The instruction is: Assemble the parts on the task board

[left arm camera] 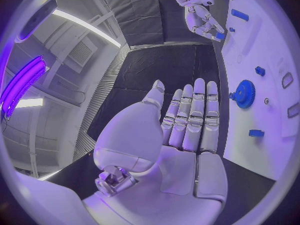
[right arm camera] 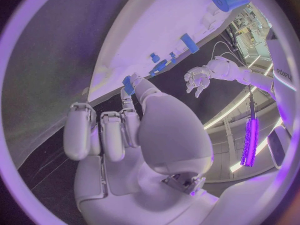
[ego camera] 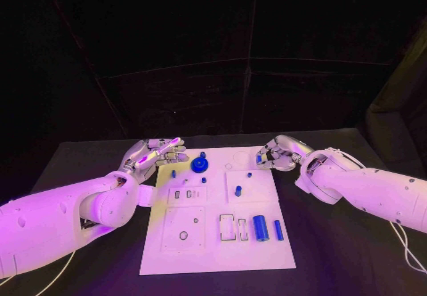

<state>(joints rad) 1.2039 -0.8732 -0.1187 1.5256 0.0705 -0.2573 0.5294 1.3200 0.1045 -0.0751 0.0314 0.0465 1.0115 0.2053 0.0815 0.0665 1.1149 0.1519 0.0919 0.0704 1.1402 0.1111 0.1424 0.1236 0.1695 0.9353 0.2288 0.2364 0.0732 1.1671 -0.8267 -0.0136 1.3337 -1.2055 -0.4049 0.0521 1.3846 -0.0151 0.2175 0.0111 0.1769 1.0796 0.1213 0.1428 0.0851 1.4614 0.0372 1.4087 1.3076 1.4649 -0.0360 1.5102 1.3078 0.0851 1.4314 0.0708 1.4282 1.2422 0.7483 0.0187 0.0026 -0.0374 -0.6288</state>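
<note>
In the head view, the white task board (ego camera: 218, 216) is lying in the middle of the black table (ego camera: 338, 246). The left hand (ego camera: 153, 153) is hovering at the board's far left corner, fingers stretched out and apart, holding nothing. The right hand (ego camera: 277, 154) is hovering at the board's far right corner, pinching a small blue part (ego camera: 260, 160) between thumb and finger. A blue gear (ego camera: 200, 164) is sitting on the board's far end, and a blue cylinder (ego camera: 261, 227) and a thinner blue bar (ego camera: 278, 230) are lying nearer the board's near end.

In the left wrist view, the left hand (left arm camera: 181, 135) is showing a flat palm with straight fingers, just beside the board (left arm camera: 250, 150), the gear (left arm camera: 244, 93) lying on it.

In the right wrist view, the right hand (right arm camera: 144, 135) is holding the blue part (right arm camera: 128, 83) in the air near the board's (right arm camera: 156, 30) edge.
</note>
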